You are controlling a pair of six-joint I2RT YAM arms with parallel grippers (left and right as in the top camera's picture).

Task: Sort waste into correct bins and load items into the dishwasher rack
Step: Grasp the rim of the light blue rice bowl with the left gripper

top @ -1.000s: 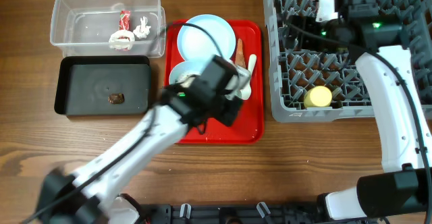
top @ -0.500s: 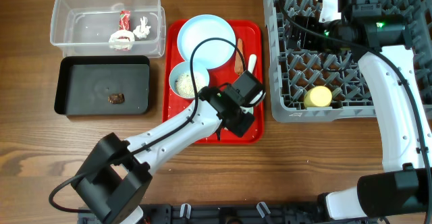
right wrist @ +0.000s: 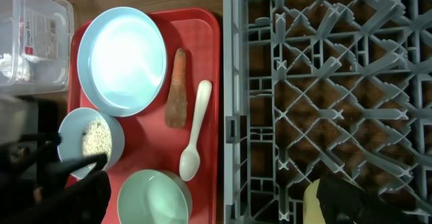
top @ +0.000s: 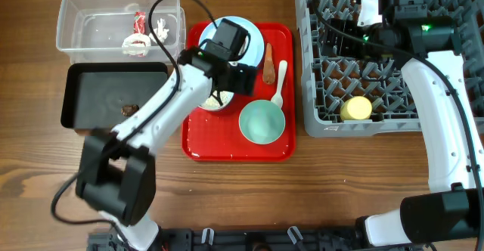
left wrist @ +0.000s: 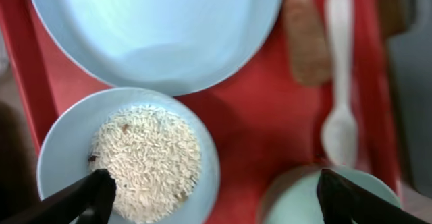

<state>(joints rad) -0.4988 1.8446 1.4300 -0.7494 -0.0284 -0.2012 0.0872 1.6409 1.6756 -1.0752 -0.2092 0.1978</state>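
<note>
Hovering left pincer (left wrist: 217, 197) over tray (top: 227, 151), spread wide, gripping nothing. Framing rice bowl (left wrist: 128, 160) between the tips, hard by one of the fingers (left wrist: 94, 191); overlapping green bowl (top: 262, 122) with the other tip. Seeing plate (left wrist: 155, 28) just ahead of the pincer, carrot (left wrist: 304, 42) and spoon (left wrist: 341, 82) ahead too, on the green-bowl side. Reading this as lining up on the rice bowl: leftover food, so probably needing tipping into a bin before racking. Judging the wide spread as meant for taking the rim or the whole bowl; not centred on it yet, so needing a shift toward the rice side, then a drop. Spotting black bin (top: 113, 92) well off beyond the rice-side finger, holding a brown scrap (top: 130, 110), and clear bin (top: 76, 13) holding wrappers (top: 140, 35); guessing rice belonging in black. Flagging spill risk: loose grains, so wanting a level carry until over the bin. Holding right pincer (right wrist: 216, 196) high above rack (top: 318, 122), also wide open and empty, presumably parked there to leave the tray free for the left arm. Seeing yellow item (top: 355, 109) in the rack near one of its tips; tray out past the other. Counting plate, both bowls and spoon as not yet racked, carrot not yet binned.
</note>
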